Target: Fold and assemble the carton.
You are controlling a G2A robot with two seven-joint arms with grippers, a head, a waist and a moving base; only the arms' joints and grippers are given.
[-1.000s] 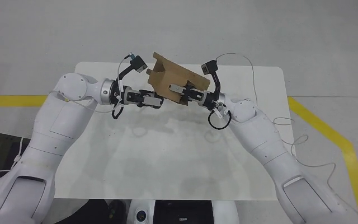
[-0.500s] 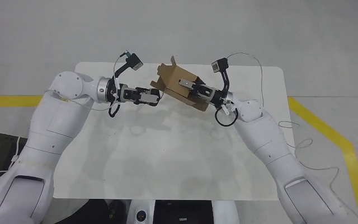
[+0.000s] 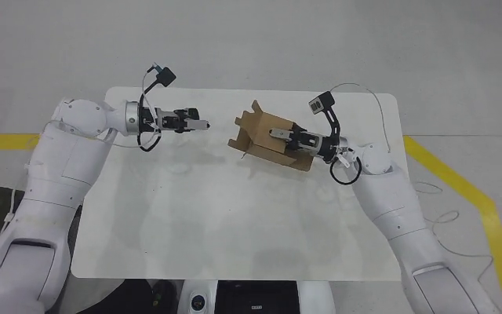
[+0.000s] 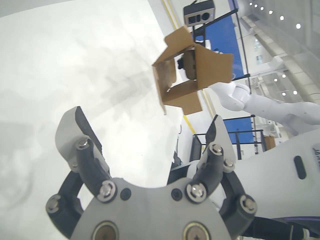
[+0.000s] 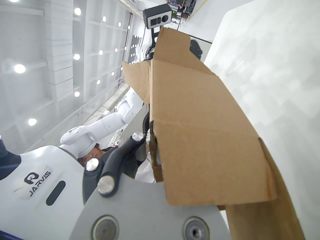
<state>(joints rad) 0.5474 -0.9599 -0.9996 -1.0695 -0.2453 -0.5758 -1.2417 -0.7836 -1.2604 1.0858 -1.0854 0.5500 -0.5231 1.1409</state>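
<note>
A brown cardboard carton (image 3: 271, 141) hangs above the white table (image 3: 235, 228), opened into a tube with loose flaps at both ends. My right gripper (image 3: 281, 134) is shut on one of its walls, one finger on the outside and the other inside. The carton's side (image 5: 197, 126) runs out from that wrist. My left gripper (image 3: 202, 124) is open and holds nothing, a short way to the left of the carton. From the left wrist I look over the open fingers (image 4: 82, 123) into the carton's open end (image 4: 185, 76), with a right finger inside.
The table's far edge (image 3: 251, 90) lies just behind both grippers. A yellow floor line (image 3: 447, 177) runs past the table's right side. Cables loop off the right wrist (image 3: 369, 98).
My left gripper pulled back to the left. My right arm carried the carton to the right and turned it flatter.
</note>
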